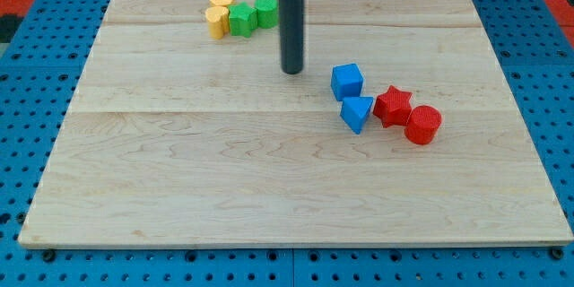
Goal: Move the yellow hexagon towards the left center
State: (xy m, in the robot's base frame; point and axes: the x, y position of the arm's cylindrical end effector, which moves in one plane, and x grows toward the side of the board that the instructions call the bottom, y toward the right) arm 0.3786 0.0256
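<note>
The yellow hexagon (221, 0) sits near the view's top, left of centre, at the back of a tight cluster. In front of it lies a yellow heart-like block (216, 21), with a green star-like block (241, 20) and a green cylinder (265, 11) to their right. My tip (292, 70) rests on the wooden board (179, 161), below and to the right of this cluster, apart from it by a clear gap. The rod stands upright.
A blue cube (347, 81) and a blue triangular block (357, 112) lie right of my tip. A red star-like block (393, 105) and a red cylinder (422, 125) sit further right. Blue pegboard (36, 63) surrounds the board.
</note>
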